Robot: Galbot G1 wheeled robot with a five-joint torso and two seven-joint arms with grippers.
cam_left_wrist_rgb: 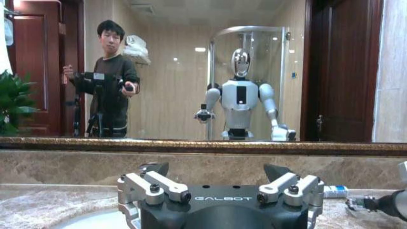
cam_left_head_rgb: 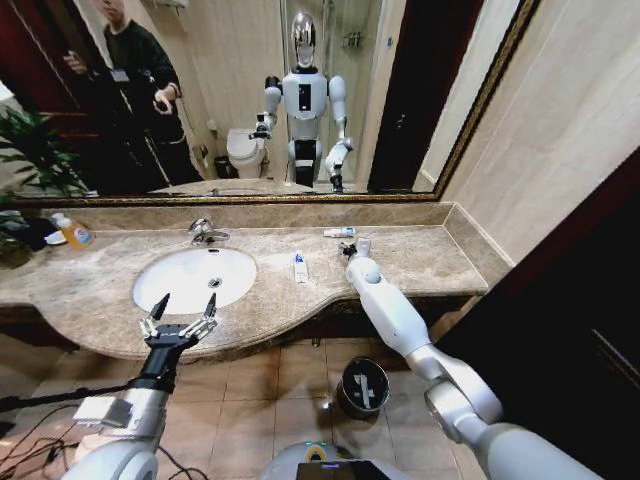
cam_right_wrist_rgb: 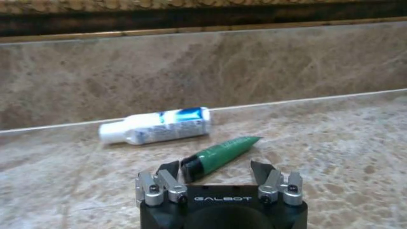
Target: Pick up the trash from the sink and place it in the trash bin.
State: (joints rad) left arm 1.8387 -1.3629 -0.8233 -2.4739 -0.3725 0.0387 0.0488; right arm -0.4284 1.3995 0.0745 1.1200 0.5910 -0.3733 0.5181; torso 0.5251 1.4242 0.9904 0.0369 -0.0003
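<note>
The white sink [cam_left_head_rgb: 195, 278] sits in the beige marble counter, and I see no trash in its bowl. My left gripper [cam_left_head_rgb: 180, 320] hovers open over the sink's front rim with nothing in it. At the back of the counter, to the right of the sink, my right gripper [cam_right_wrist_rgb: 216, 168] is open, with the dark end of a small green tube [cam_right_wrist_rgb: 219, 155] lying between its fingers. A white tube with blue marks [cam_right_wrist_rgb: 156, 126] lies beyond it by the backsplash. Another white tube [cam_left_head_rgb: 300, 266] lies just right of the sink. The dark round trash bin [cam_left_head_rgb: 363, 387] stands on the floor below, with something white inside.
A chrome faucet [cam_left_head_rgb: 205, 233] stands behind the sink. A clear bottle of orange liquid [cam_left_head_rgb: 75, 235] and a plant [cam_left_head_rgb: 30, 160] are at the counter's far left. A mirror [cam_left_head_rgb: 300, 90] covers the wall behind, and a wall closes the counter's right end.
</note>
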